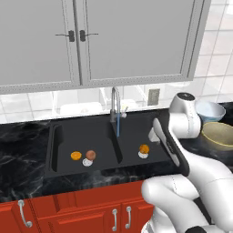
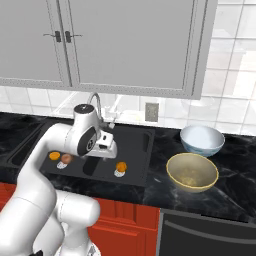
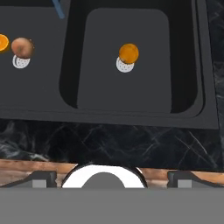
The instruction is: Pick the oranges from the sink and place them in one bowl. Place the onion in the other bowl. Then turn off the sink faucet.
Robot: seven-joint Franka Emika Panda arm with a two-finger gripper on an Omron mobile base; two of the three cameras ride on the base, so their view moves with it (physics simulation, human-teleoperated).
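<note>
The black sink (image 1: 53, 169) holds one orange (image 1: 144, 149) by the drain of its right basin. A second orange (image 1: 76, 155) and the reddish-brown onion (image 1: 91, 154) lie in the left basin. My gripper (image 3: 112, 178) is open and empty, hovering over the counter's front edge, on the near side of the right-basin orange (image 3: 128, 53). Seen from the hand, the onion (image 3: 22, 47) is at the far left. The silver faucet (image 1: 114, 104) pours a blue stream. The yellow-tan bowl (image 2: 192, 171) and the pale blue-white bowl (image 2: 201, 140) stand right of the sink.
Black marble counter (image 3: 109, 140) runs around the sink, with red cabinet doors (image 1: 82, 214) below it. Grey wall cabinets (image 1: 113, 41) hang above the faucet. My own arm (image 1: 182, 154) rises in front of the sink.
</note>
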